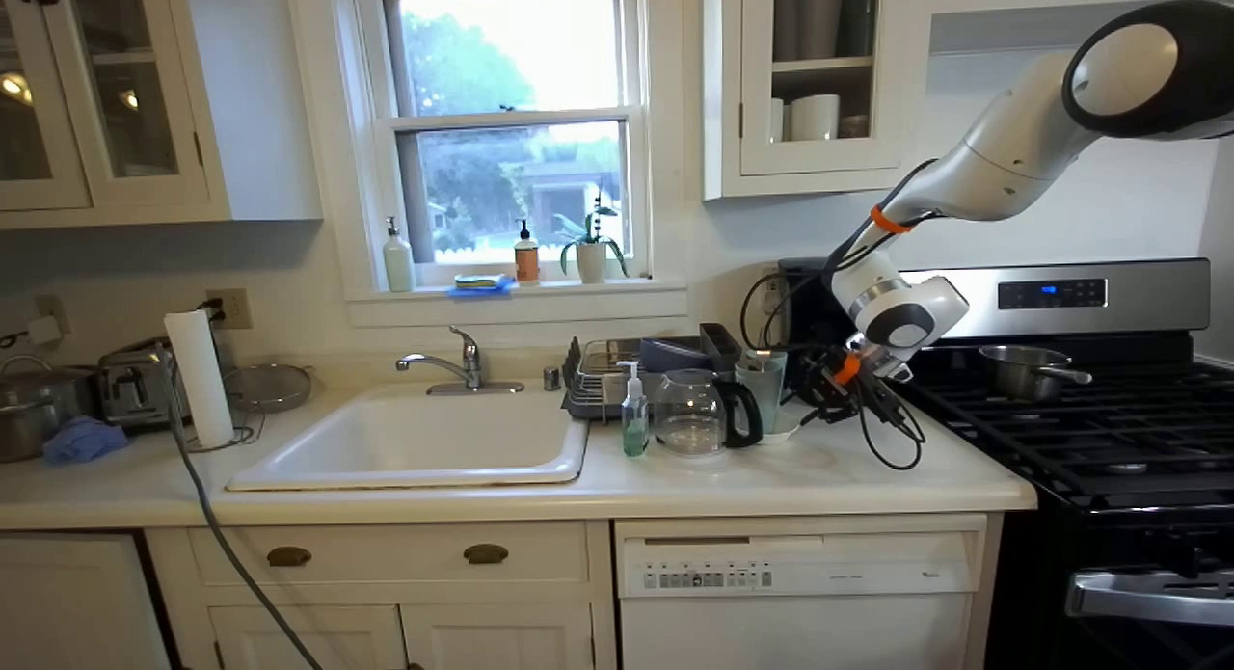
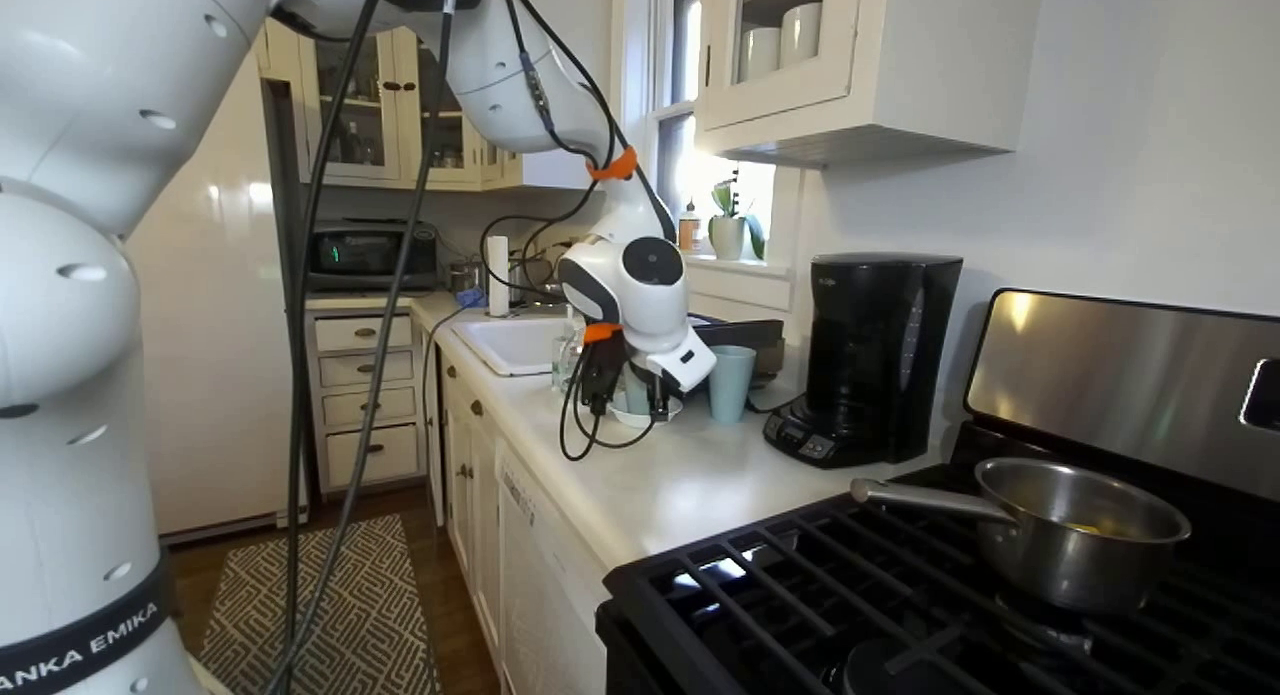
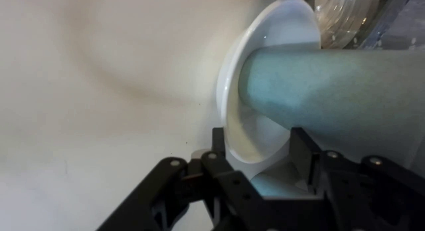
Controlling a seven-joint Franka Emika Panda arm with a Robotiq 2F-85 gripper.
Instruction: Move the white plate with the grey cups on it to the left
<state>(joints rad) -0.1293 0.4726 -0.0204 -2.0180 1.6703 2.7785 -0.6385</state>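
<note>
The white plate (image 3: 239, 128) rests on the countertop (image 3: 116, 131) at the tips of the pincer (image 3: 257, 140). A pale blue-green tumbler (image 3: 325, 88) stands upright in it, just ahead of the pincer. The near end of the plate rim lies in the gap between the fingers. The pincer is partly open and grips nothing. One finger (image 3: 218, 139) stands at the outer side of the rim; the opposite one stands at the inner side, close to the tumbler. Contact cannot be confirmed at either.

Task status, as judged: positioning at the rim appears complete or nearly so. Outstanding steps: close on the rim, shift plate and tumbler together to the left, release. No part of the leftward shift can be confirmed.

A second tumbler (image 2: 732, 385) stands off the plate, right of the pincer in an exterior view. In an exterior view, a glass coffee carafe (image 1: 686, 415) stands left of the pincer, just beside the plate; a pump soap bottle (image 1: 633, 419) and the sink (image 1: 434, 429) follow farther left. If left means toward the sink, the carafe probably obstructs a straight path. Right of the pincer in an exterior view are a drip coffee maker (image 2: 880, 355) and, well apart, a stainless saucepan (image 2: 1050, 555) on the gas stove (image 2: 800, 585).
</note>
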